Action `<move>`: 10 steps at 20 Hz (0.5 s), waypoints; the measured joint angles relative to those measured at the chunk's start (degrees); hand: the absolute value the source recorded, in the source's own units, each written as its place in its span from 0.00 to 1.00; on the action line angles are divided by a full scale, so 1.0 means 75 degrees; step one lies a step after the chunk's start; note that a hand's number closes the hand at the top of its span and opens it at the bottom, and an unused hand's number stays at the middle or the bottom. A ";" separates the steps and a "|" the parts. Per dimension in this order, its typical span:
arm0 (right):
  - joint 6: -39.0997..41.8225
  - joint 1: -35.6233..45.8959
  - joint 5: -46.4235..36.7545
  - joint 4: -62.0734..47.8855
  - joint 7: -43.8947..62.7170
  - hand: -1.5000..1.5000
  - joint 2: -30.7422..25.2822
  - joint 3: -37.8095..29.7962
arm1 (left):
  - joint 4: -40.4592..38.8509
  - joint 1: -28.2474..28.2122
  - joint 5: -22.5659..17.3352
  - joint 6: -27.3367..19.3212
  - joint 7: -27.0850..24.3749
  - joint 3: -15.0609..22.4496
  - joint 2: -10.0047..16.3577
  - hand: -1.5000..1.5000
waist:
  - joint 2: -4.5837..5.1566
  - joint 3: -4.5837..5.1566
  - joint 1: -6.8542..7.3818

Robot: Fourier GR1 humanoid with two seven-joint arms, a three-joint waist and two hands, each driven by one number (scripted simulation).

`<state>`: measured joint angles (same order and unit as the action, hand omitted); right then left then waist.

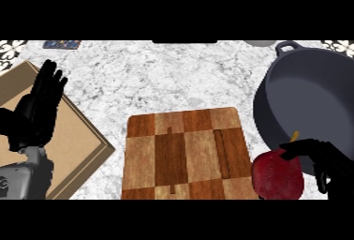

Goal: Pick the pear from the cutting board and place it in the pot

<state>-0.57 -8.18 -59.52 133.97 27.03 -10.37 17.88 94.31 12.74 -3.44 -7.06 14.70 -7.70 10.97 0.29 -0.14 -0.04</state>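
At the far left the black left hand stands with its fingers straight and upward, over a flat tan cardboard tray; the white marbled desk carries a checkered brown wooden cutting board at centre; just right of the board, off it, is the dark red pear, the right hand curled round its upper right side; above sits the wide dark grey metal pot, its near rim beside the pear.
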 measured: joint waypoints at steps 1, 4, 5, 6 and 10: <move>0.0001 0.0090 0.0297 -0.0135 -0.0114 1.00 0.0023 -0.0292 | -0.0031 -0.0024 0.0011 -0.0002 -0.0051 0.0004 -0.0018 0.50 | 0.0003 0.0000 0.0007; 0.0105 0.0426 0.1586 -0.0350 -0.0332 1.00 0.0128 -0.1138 | -0.0014 -0.0045 -0.0021 0.0065 -0.0064 -0.0011 0.0018 0.50 | 0.0004 -0.0004 0.0027; 0.0141 0.0545 0.2119 -0.0465 -0.0470 1.00 0.0098 -0.1505 | -0.0045 -0.0083 -0.0048 0.0110 -0.0125 -0.0031 0.0029 0.50 | 0.0004 -0.0002 0.0031; 0.0125 0.0690 0.2480 -0.0758 -0.0758 1.00 -0.0070 -0.1971 | -0.0046 -0.0071 -0.0041 0.0104 -0.0112 -0.0016 0.0015 0.50 | 0.0001 0.0000 0.0033; -0.0055 0.1230 0.2208 -0.2019 -0.1522 1.00 -0.0955 -0.3075 | -0.0151 -0.0029 0.0004 0.0076 -0.0203 0.0018 -0.0044 0.50 | 0.0012 0.0007 0.0060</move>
<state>-0.98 1.04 -42.96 118.83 15.61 -17.53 -5.18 93.18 12.52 -3.40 -6.49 13.18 -7.56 10.64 0.37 -0.09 0.41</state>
